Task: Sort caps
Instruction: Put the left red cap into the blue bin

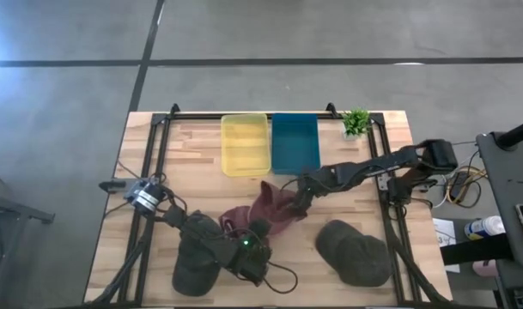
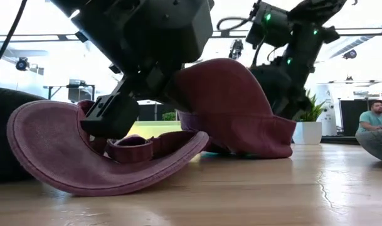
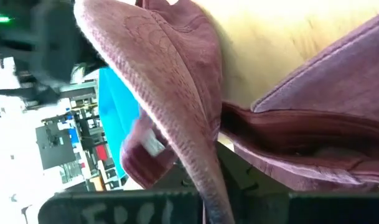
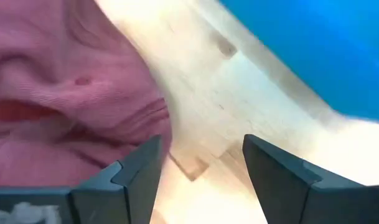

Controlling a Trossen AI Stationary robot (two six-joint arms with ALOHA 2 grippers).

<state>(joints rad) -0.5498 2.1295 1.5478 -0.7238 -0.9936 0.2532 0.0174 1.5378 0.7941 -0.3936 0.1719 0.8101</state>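
Maroon brim fabric (image 3: 195,155) fills the left wrist view, and the left gripper (image 3: 208,186) looks closed on that brim edge, with the fabric pinched between its fingers. Over on the right, the right gripper (image 4: 201,168) is about half open with nothing held, one finger just touching the other maroon cap (image 4: 65,93) beside it.

Both maroon caps (image 1: 265,215) are bunched together mid-counter (image 1: 201,197), touching or overlapping. One olive cap (image 1: 354,251) sits apart toward the right, another (image 1: 194,257) is partly hidden under the left arm. Yellow bin (image 1: 244,144) and teal bin (image 1: 294,142) are at the far edge, with nothing seen in them.

Risk, probably: if the left one gets lifted, the second maroon cap could be dragged along since they're tangled. A brim-only pinch could also slip, floppy fabric and all.
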